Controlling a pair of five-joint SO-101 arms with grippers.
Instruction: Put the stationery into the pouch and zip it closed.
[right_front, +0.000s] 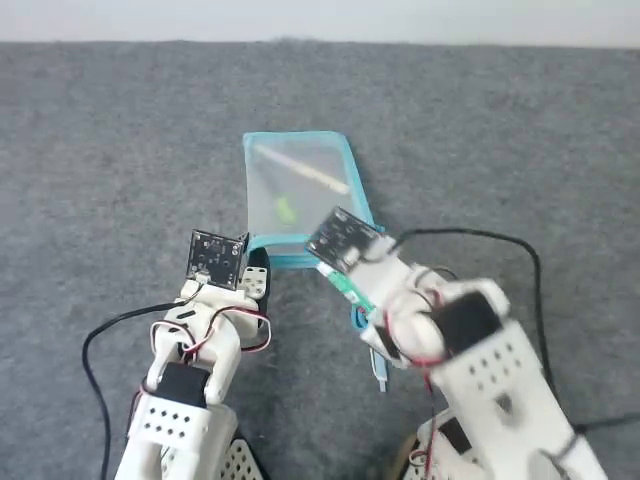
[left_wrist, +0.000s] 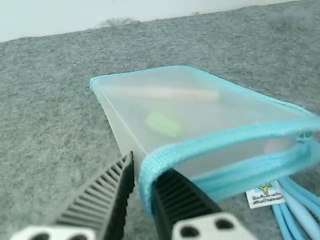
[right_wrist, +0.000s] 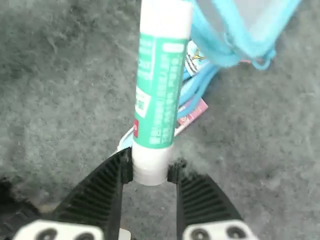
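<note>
Surface: grey carpet-like table covering (right_front: 120, 150).

The translucent plastic pouch with turquoise fabric trim (right_front: 300, 195) lay flat on the covering, just ahead of both arms, with one short end toward them. Two items showed through its wall: a pale, slender stick (right_front: 305, 172) lying slantwise near the far end, and a small green object (right_front: 286, 210) nearer the middle.

Left claw (left_wrist: 147, 172): black ribbed fingers pressed onto the turquoise trim at the near corner of the pouch (left_wrist: 190, 115), one finger on either side of the trim. The trim was pinched and lifted slightly there. In the high view this claw (right_front: 262, 262) sat at the pouch's near left corner.

Right claw (right_wrist: 150, 167): clamped on the white end of a white cylindrical glue stick with a green printed label (right_wrist: 157, 95). The stick pointed away from the claw toward the near end of the pouch (right_wrist: 240, 25); whether its far end touched the pouch could not be told.

Beside that end lay looped light-blue cords (left_wrist: 295, 210) and a small white printed tag (left_wrist: 264, 194) on the covering, just outside the pouch.
</note>
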